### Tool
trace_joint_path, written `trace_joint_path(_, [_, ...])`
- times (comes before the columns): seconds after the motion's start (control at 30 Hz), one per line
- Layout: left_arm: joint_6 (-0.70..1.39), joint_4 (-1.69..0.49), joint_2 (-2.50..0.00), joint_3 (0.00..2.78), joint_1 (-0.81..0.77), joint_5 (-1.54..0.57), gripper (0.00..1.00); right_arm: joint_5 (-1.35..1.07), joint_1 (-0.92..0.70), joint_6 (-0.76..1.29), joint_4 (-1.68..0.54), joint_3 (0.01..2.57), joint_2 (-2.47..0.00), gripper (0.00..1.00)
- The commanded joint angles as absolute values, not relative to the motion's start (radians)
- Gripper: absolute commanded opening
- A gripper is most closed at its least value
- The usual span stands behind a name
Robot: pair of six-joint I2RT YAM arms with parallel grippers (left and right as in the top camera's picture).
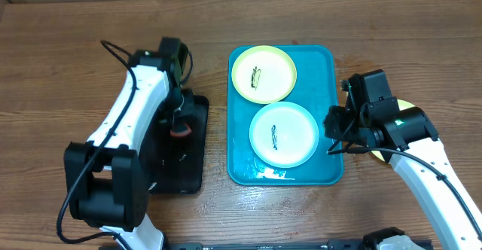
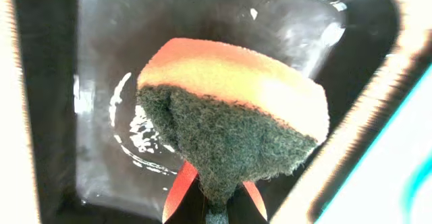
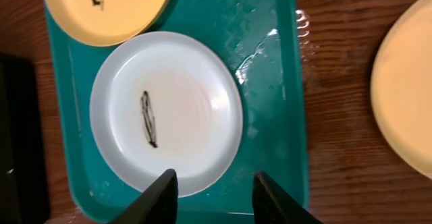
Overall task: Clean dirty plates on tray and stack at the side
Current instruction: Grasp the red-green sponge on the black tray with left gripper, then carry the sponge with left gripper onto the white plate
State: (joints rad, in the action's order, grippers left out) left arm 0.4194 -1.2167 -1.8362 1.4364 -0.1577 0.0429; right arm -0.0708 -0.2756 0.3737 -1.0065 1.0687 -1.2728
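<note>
Well, the blue tray point(image 1: 322, 77) lay in the middle of the wooden surface point(image 1: 60, 54). A yellow plate point(image 1: 263, 74) sat at its 12 o'clock end. A white plate point(image 1: 283, 134) sat just at 6 o'clock from that one. Each had a small dark scribble point(image 3: 148, 119) in the middle. A third plate point(image 1: 407, 105), yellow too, lay on the surface at 3 o'clock from the blue tray, partly hidden under the right arm point(image 1: 429, 167).

The right hand point(image 3: 214, 200) hung over the blue tray's 3 o'clock side, by the white plate. Its fingers point(image 3: 160, 196) were apart, with nothing between them.

At 9 o'clock from the blue tray was a black tray point(image 1: 194, 160) with a little water point(image 2: 135, 136) in it. Over it, the left hand point(image 1: 179, 128) was clamped on an orange and green sponge point(image 2: 233, 116).
</note>
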Motion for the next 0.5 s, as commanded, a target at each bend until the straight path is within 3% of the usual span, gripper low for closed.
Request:
trace_joint_path(0.0, [0.418, -1.281, -1.812, 1.527, -0.164, 0.063, 0.04, 0.025, -0.279, 0.42, -1.001, 1.079, -1.271, 0.38])
trace_joint_path(0.47, [0.415, -1.295, -1.66, 1.538, -0.165, 0.109, 0.04, -0.018, -0.279, 0.418, -0.933, 1.045, -1.446, 0.44])
